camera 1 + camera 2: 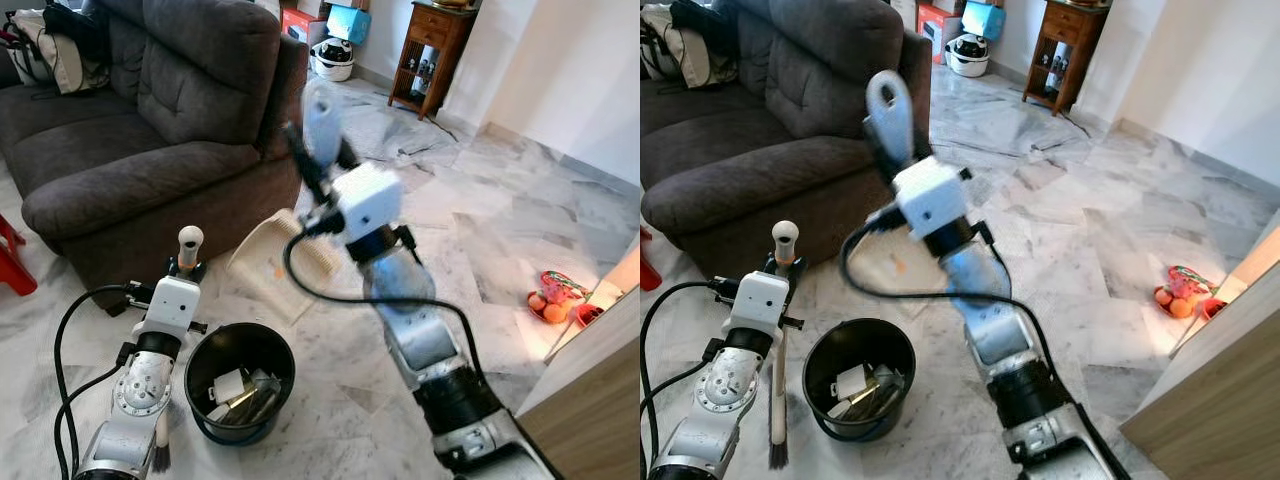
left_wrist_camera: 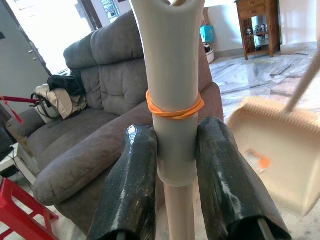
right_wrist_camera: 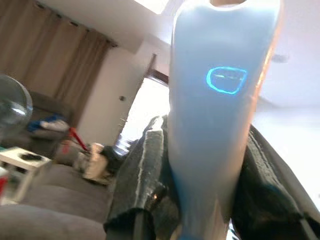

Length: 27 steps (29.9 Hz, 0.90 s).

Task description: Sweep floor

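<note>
The left end effector [image 2: 175, 180] was closed on the cream handle of the broom [image 1: 779, 330]. In the left wrist view its two black fingers [image 2: 131, 185] pressed the handle from both sides, just under an orange rubber band [image 2: 175, 109] that was wound around it. In the eye views the broom stood almost upright at the robot's left, with the rounded handle top above the wrist and the dark bristles touching the marble floor [image 1: 470, 250] beside a black bucket [image 1: 240, 385]. The bucket stood on the floor between the two arms and contained pieces of paper and other small rubbish.

The right end effector [image 3: 200, 200] was clenched around the pale blue handle of the dustpan [image 1: 285, 255]. The right wrist view showed this handle between the black fingers [image 3: 142, 185], with a small glowing oval mark on it. The right arm was raised, so the handle pointed up in front of the sofa [image 1: 150, 130], and the image of it was blurred. The cream pan of the dustpan was seen lower, partly behind the right wrist, between the bucket and the sofa; I could not tell if it touched the floor. A small orange piece lay in the pan.

The dark grey sofa stood behind, with bags on its far end. A wooden cabinet [image 1: 432, 55] stood by the far wall. Some orange and red things [image 1: 555, 298] lay on the floor at the right.
</note>
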Available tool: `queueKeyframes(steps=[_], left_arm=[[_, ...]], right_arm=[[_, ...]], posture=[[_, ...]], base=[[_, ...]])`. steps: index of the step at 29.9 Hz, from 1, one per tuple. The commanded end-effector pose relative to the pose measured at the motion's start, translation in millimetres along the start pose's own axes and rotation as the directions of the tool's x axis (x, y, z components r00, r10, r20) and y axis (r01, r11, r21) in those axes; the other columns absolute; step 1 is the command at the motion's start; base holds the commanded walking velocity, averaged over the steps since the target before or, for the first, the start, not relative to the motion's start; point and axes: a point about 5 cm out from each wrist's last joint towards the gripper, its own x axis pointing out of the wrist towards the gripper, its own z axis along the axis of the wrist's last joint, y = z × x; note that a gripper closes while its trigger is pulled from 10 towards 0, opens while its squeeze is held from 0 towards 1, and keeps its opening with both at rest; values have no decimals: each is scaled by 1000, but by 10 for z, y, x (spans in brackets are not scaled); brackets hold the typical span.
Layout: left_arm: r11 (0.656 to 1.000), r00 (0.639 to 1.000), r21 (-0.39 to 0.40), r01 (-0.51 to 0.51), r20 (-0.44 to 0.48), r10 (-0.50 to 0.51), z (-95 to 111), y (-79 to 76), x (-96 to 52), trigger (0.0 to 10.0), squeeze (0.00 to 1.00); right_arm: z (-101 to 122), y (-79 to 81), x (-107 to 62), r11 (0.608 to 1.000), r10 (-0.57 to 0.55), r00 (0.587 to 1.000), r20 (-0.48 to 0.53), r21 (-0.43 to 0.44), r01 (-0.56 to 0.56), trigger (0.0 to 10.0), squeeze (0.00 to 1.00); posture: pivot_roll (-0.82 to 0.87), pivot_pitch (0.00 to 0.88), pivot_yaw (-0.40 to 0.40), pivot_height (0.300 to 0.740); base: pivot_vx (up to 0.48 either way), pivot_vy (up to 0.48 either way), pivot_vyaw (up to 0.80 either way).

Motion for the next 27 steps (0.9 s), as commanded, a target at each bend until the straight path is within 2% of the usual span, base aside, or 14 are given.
queueKeyframes(steps=[1, 5, 8, 13, 16, 19, 27], left_arm=[[1000, 998, 0, -1, 56, 1, 102, 8, 46, 10000, 0], [1000, 998, -3, 3, 55, -3, 99, 0, 41, 10000, 0], [1000, 999, -6, 4, 52, -4, 93, 3, 28, 10000, 0], [1000, 999, -8, 9, 49, -9, 84, -3, 16, 10000, 0], [1000, 999, -12, 15, 46, -15, 78, -12, 12, 10000, 0], [999, 999, -20, 34, 37, -34, 64, -44, -8, 10000, 0], [1000, 1000, -20, 23, 12, -23, 11, -38, -69, 10000, 0]], right_arm=[[-9, -95, 26, 999, -34, 999, 8, -40, 34, 10000, 0], [-269, -228, -110, 993, -91, 991, -101, -89, 82, 10000, 0], [-494, -396, -257, 981, -171, 963, -210, -128, 146, 10000, 0], [-643, -486, -369, 974, -214, 936, -280, -137, 181, 10000, 0], [-741, -529, -450, 971, -236, 914, -328, -120, 208, 10000, 0], [-892, -592, -581, 963, -269, 874, -406, -90, 254, 10000, 0], [-1082, -689, -794, 941, -299, 789, -537, -32, 336, 10000, 0]], posture=[[227, 0, -82, 740], [226, 0, -82, 740], [227, 0, -84, 740], [226, 0, -84, 740], [223, 0, -83, 740], [222, 0, -84, 740], [222, 0, -93, 740]], base=[[0, 0, 0], [0, 0, 0], [0, 0, 0], [0, 0, 0], [0, 0, 0], [0, 0, 0], [0, 0, 0]])
